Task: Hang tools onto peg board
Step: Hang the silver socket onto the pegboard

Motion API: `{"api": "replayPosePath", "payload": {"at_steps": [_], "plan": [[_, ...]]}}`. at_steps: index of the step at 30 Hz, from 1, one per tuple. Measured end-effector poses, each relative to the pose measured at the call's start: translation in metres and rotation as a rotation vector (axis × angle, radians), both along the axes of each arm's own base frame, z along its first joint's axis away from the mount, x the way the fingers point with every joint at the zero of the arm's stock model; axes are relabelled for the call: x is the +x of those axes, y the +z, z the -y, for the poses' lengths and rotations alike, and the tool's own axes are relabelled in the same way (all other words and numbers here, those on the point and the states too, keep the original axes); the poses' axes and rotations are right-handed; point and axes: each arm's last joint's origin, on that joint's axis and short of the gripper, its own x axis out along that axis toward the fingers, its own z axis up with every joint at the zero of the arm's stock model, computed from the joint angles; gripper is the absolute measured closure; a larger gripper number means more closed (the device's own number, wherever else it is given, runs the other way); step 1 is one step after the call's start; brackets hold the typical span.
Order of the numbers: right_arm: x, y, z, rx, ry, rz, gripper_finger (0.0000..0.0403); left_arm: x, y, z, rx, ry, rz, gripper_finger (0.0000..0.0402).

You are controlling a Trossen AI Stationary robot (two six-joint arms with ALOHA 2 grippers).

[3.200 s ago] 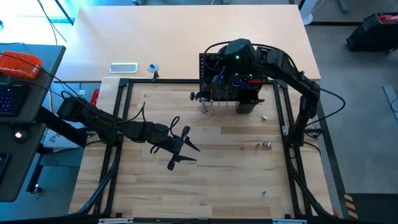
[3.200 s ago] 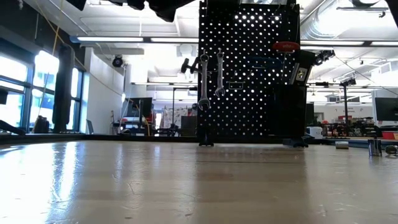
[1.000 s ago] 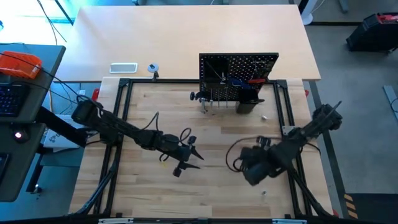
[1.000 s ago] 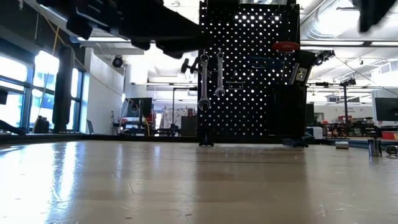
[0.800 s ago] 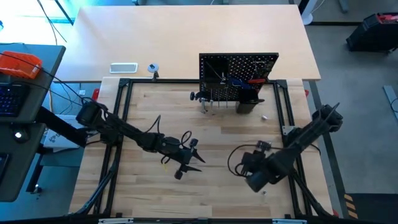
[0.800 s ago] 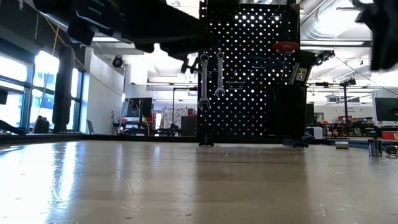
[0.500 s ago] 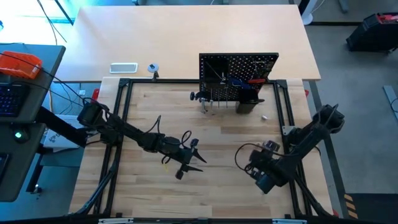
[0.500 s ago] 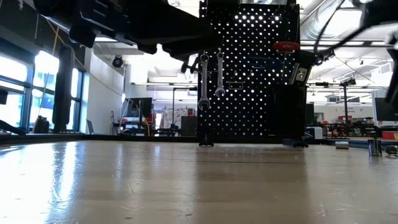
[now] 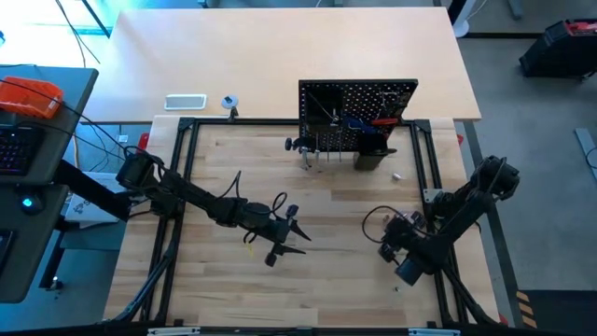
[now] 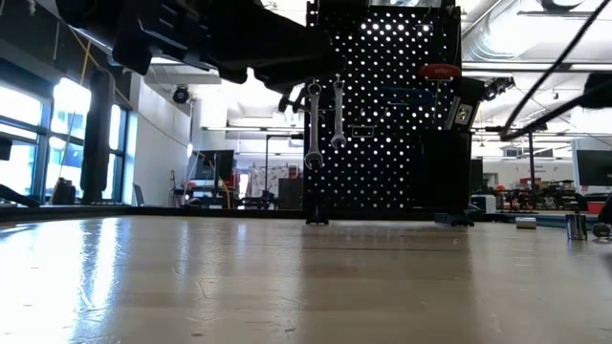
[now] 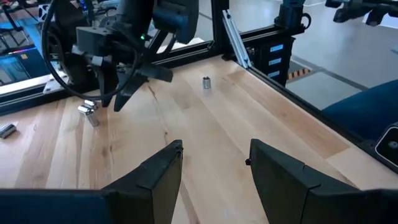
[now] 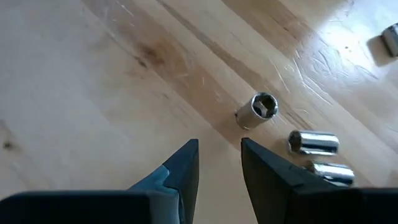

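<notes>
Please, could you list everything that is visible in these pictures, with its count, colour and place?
peg board: one, black, upright at the far middle of the table.
wrenches: two, silver, hanging side by side on the peg board.
screwdriver: one, red handle, high on the peg board.
sockets: three close together, silver, on the table below the right gripper; one upright, two lying.
flat case: one, white, on the far table, left of the peg board.
left gripper: open, empty, above the table's middle.
right gripper: open, empty, above the sockets on the table's right side.
</notes>
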Motion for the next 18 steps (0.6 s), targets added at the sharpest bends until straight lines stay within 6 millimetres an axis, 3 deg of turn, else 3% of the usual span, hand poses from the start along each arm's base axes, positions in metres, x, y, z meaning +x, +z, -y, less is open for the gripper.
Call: {"api": "replayPosePath", "payload": {"at_steps": [18], "plan": [[-0.014, -0.036, 0.022, 0.018, -0.055, 0.246, 0.0288, 0.001, 0.0, -0.002, 0.007, 0.003, 0.003, 0.0222]]}}
